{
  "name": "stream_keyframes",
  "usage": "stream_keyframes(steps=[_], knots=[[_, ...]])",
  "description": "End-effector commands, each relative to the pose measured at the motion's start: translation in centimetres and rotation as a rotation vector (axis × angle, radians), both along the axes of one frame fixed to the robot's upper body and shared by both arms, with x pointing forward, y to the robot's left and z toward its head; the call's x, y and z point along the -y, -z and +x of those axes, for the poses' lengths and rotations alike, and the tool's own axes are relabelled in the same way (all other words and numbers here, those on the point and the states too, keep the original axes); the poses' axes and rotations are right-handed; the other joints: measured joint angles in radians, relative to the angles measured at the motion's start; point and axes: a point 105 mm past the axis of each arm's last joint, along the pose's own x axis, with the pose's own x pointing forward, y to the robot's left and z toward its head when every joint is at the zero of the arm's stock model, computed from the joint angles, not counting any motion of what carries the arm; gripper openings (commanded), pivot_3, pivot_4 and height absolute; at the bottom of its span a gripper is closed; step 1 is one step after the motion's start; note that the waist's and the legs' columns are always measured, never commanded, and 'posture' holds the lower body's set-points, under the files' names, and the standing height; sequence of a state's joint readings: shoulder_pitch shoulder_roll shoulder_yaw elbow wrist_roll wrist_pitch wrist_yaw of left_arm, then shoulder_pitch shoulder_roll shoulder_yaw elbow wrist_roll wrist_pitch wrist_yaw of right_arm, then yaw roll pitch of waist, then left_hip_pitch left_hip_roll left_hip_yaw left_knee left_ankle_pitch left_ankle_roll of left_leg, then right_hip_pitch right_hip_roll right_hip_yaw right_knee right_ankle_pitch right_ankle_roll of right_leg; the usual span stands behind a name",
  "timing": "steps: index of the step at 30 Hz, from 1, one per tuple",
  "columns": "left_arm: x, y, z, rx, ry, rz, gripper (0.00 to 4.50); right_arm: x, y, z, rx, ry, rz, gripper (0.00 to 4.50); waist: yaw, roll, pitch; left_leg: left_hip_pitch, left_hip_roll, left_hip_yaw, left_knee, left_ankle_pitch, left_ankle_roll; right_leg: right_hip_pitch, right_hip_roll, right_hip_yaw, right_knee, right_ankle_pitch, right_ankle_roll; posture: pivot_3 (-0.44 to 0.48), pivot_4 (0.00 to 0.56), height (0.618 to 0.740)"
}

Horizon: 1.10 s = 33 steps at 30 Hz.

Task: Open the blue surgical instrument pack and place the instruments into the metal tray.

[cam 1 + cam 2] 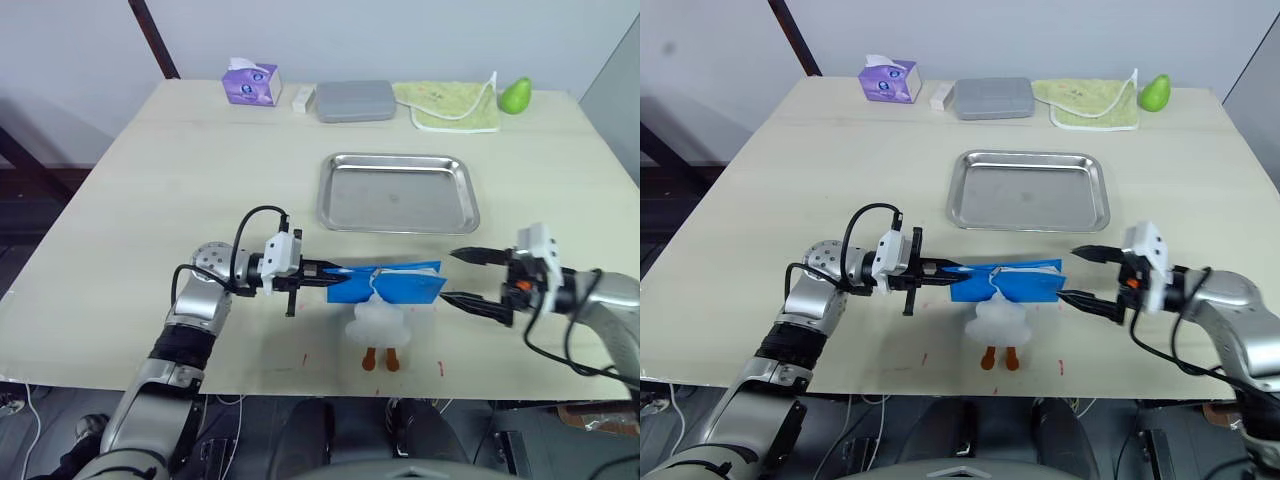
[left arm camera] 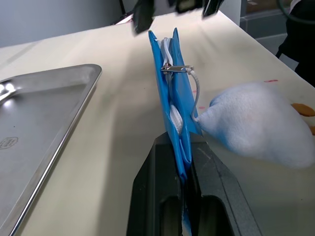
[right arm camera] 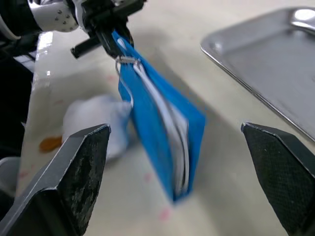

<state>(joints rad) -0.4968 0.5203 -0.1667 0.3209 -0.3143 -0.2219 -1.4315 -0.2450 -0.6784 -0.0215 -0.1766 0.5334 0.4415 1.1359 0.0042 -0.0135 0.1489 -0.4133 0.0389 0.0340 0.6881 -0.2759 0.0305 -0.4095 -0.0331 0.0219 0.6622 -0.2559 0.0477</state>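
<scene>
We look down over a pale wooden table (image 1: 150, 200). At the centre of the frame, a little below the middle, the left gripper (image 1: 325, 277) pinches one end of the blue surgical instrument pack (image 1: 395, 284), its two black fingers closed flat on the blue edge. The pack is lifted and turned on edge, running sideways toward the right of the frame. A small metal clip (image 2: 174, 68) with a white cord sits on the pack, and a white plush toy with orange feet (image 1: 378, 325) hangs just below it, toward the lower centre.

At the lower right we see the right gripper (image 1: 462, 277), its fingers spread wide, tips just beside the free end of the pack but apart from it.

The metal tray (image 1: 397, 191) lies just above the pack, at the centre of the frame, and we see nothing in it.

Along the top edge we find, from left to right, a purple tissue box (image 1: 251, 82), a grey case (image 1: 354, 100), a pale green cloth (image 1: 447, 105) and a green pear-shaped object (image 1: 515, 95).
</scene>
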Motion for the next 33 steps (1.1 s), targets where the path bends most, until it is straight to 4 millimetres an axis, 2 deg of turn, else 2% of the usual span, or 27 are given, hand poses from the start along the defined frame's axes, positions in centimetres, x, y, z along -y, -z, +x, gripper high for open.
stream_keyframes(steps=[1, 6, 17, 18, 20, 24, 28, 29, 33], knots=[[0.1, 0.3, -0.3, 0.001, 0.01, 0.035, 0.0, -0.3, -0.4, 0.4, 0.038, -0.036, 0.002, 4.48, 0.006, 0.0, 0.0, 0.0, 0.0, 0.0, 0.0, 0.0, 0.0, 0.0, 0.0, 0.0, 0.0, 0.0, 0.0, 0.0, 0.15, 0.736], [0.1, 0.2, -0.3, 0.003, 0.006, 0.034, 0.0, -1.2, -0.1, 1.0, 0.038, -0.07, 0.019, 4.48, 0.008, 0.0, 0.0, 0.001, 0.0, 0.0, 0.0, 0.0, 0.0, 0.0, 0.0, 0.0, 0.001, 0.0, 0.0, 0.0, 0.15, 0.736], [0.2, 0.1, -0.2, -0.002, 0.001, 0.028, 0.0, -0.6, 0.5, 1.0, 0.037, -0.065, 0.007, 4.48, 0.008, 0.0, 0.0, 0.0, 0.0, 0.001, 0.0, 0.0, 0.0, 0.0, 0.0, 0.0, 0.001, 0.0, 0.0, 0.0, 0.15, 0.736], [0.2, 0.1, -0.2, -0.002, 0.002, 0.029, 0.0, -0.6, 0.5, 1.0, 0.036, -0.065, 0.008, 4.09, 0.008, 0.0, 0.0, 0.0, 0.0, 0.001, 0.0, 0.0, 0.0, 0.0, 0.0, 0.0, 0.001, 0.0, 0.0, 0.0, 0.15, 0.736], [0.3, 0.0, -0.2, -0.002, 0.003, 0.029, 0.0, -0.6, 0.6, 1.0, 0.033, -0.067, 0.007, 3.79, 0.008, 0.0, 0.0, 0.0, 0.0, 0.001, 0.0, 0.0, 0.0, 0.0, 0.0, 0.0, 0.001, 0.0, 0.0, 0.0, 0.15, 0.736], [0.3, 0.0, -0.1, -0.001, 0.004, 0.029, 0.0, -0.5, 1.2, 0.9, 0.028, -0.068, -0.011, 1.88, 0.008, 0.0, 0.0, 0.0, 0.0, 0.001, 0.0, 0.0, 0.0, 0.0, 0.0, 0.0, 0.001, 0.0, 0.0, 0.0, 0.15, 0.736], [0.2, 0.0, 0.0, -0.001, 0.004, 0.029, 0.0, -0.5, 1.3, 1.0, 0.034, -0.068, -0.011, 0.28, 0.008, 0.0, 0.0, 0.001, 0.0, 0.001, 0.0, 0.0, 0.0, 0.0, 0.0, 0.0, 0.001, 0.0, 0.0, 0.0, 0.15, 0.736], [0.2, -0.1, 0.1, -0.002, 0.003, 0.028, 0.0, -0.6, 1.3, 1.0, 0.036, -0.07, -0.009, 0.05, 0.008, 0.0, 0.0, 0.001, 0.0, 0.001, 0.0, 0.0, 0.0, 0.0, 0.0, 0.0, 0.001, 0.0, 0.0, 0.0, 0.15, 0.736], [0.0, -0.3, -0.2, -0.076, 0.004, -0.009, 0.0, -0.7, 1.1, 1.0, 0.046, -0.079, -0.001, 0.05, 0.008, 0.0, 0.0, 0.001, 0.0, 0.001, 0.0, 0.0, 0.0, 0.0, 0.0, 0.0, 0.001, 0.0, 0.0, 0.0, 0.15, 0.736]])
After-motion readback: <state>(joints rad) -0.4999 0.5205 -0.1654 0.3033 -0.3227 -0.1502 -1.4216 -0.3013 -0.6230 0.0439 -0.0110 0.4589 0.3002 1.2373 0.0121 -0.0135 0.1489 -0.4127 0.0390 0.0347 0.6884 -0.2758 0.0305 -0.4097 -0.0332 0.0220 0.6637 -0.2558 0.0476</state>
